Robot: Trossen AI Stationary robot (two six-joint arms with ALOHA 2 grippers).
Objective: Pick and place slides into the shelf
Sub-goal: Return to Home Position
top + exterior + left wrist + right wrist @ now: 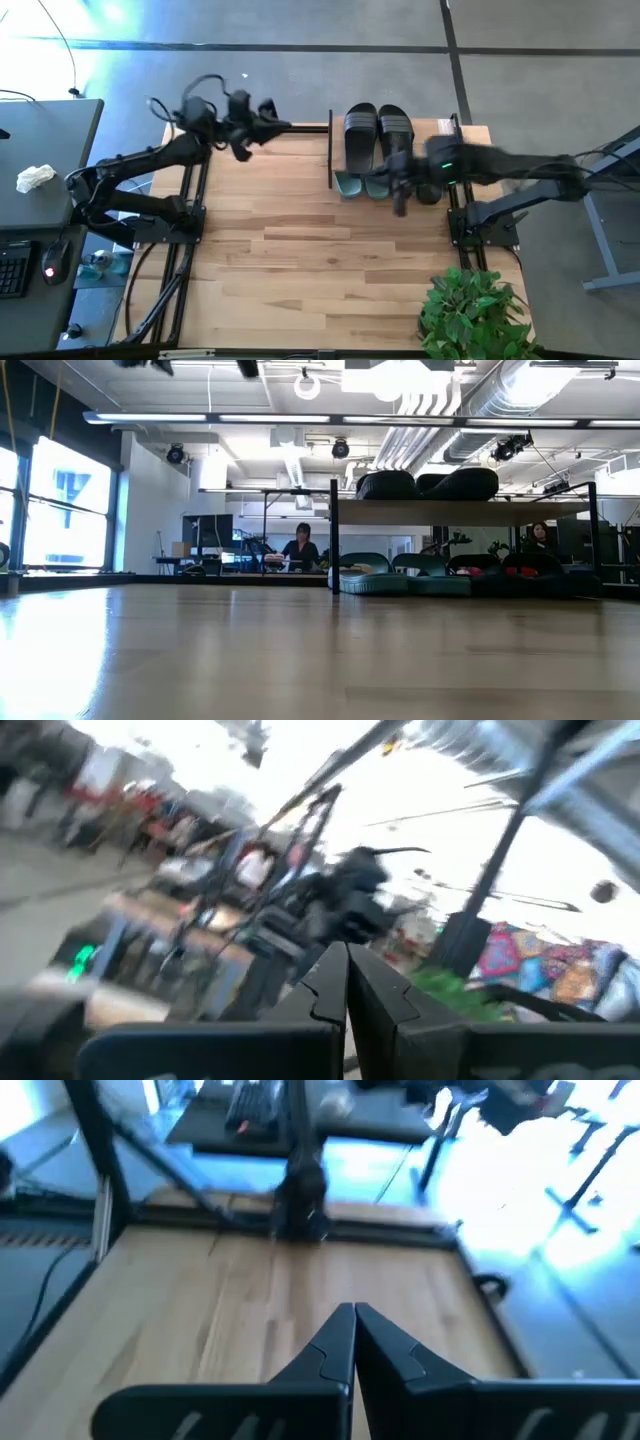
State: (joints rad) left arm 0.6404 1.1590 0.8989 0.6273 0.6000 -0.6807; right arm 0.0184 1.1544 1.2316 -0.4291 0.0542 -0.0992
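Open office, ceiling ducts (470, 395), desk (55, 125), keyboard (12, 272)

Table (300, 260): pale wood planks, smooth, slight sheen. Shelf (470, 512): thin black metal rods, light wooden top board. Black slides (361, 135): matt, ribbed straps. Green slides (352, 184): smooth, matt.

You saw the shelf (424, 127) in the high view's upper right, one black pair (378, 136) lying side by side on its wooden top board, the sage-green pair (358, 185) tucked underneath at left, the other black pair (520, 582) beside them
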